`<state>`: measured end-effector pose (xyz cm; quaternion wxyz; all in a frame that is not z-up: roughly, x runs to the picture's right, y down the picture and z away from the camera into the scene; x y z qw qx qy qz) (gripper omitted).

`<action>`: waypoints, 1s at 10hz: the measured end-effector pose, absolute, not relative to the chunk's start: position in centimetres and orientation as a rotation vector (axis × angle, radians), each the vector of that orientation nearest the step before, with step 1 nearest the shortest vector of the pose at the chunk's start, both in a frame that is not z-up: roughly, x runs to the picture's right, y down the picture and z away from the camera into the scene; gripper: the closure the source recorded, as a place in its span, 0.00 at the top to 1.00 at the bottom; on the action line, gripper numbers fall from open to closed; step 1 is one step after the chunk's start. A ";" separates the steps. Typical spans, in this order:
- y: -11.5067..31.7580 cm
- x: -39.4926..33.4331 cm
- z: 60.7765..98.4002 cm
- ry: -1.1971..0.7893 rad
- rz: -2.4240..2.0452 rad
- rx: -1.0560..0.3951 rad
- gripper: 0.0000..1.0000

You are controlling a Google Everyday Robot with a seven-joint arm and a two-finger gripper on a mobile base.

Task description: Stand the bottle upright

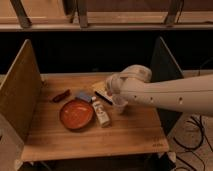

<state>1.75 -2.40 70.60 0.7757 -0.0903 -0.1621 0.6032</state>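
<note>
Jaws spread and holding nothing, the robot's white two-finger gripper hovers over the far middle of a pale wooden table. The small whitish plastic bottle lies flat just nearer and slightly left of it. Its long axis runs far-left to near-right, beside a round orange plate. A translucent plastic cup crowds the bottle's right.
</note>
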 end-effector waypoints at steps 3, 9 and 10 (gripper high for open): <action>-0.6 0.6 73.1 -0.338 1.330 -0.259 0.80; 3.4 -4.4 78.3 -0.325 1.299 -0.390 0.80; 4.2 -4.9 79.2 -0.314 1.302 -0.412 0.80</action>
